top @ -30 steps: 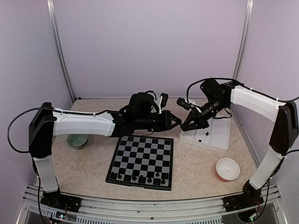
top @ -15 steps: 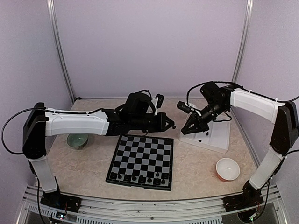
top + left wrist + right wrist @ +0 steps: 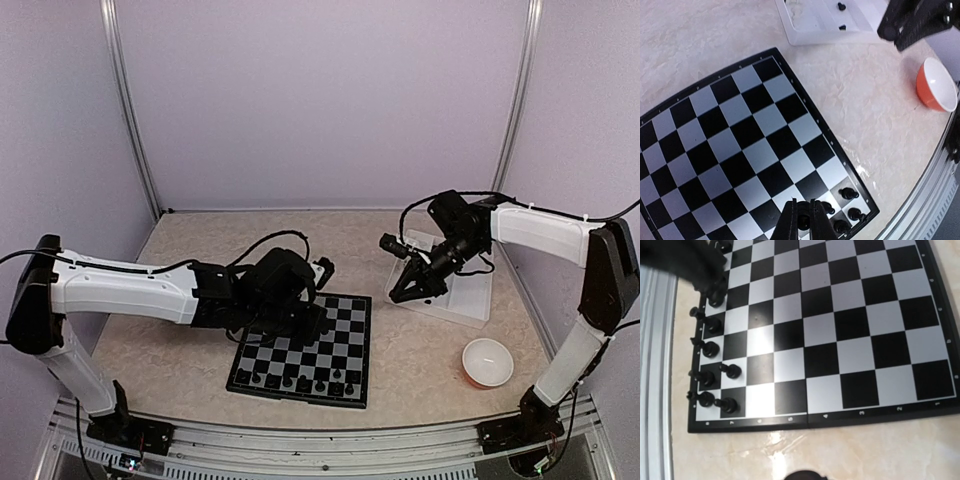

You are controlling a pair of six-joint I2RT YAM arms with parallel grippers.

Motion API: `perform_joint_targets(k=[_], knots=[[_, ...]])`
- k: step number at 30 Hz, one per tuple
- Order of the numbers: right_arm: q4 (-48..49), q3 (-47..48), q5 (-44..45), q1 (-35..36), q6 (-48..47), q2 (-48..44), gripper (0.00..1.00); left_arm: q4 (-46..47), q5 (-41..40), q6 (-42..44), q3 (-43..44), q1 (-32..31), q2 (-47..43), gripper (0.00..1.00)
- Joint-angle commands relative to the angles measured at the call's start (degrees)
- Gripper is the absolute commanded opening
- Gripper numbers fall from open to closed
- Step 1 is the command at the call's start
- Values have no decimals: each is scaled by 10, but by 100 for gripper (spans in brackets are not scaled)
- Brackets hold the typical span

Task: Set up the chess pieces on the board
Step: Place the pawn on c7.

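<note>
Marbled table: tray holds two chess pieces; left gripper pinches one; right gripper state unclear.

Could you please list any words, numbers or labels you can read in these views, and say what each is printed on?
"4", "3", "2": small white digits on the black border of the board, seen from the right wrist.
The other border marks on the board: too small or blurred to read.
White tray and orange bowl: no text visible.
</note>
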Motion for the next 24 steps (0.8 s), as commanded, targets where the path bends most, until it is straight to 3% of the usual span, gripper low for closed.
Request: perform_joint_targets(k=[1, 24], knots=[[8, 6, -1, -1, 5, -8, 9, -37, -36, 29, -2, -27, 24, 4], [8, 3, 8, -1, 5, -4, 10, -41, -11, 15, -10, -65, 106, 3]])
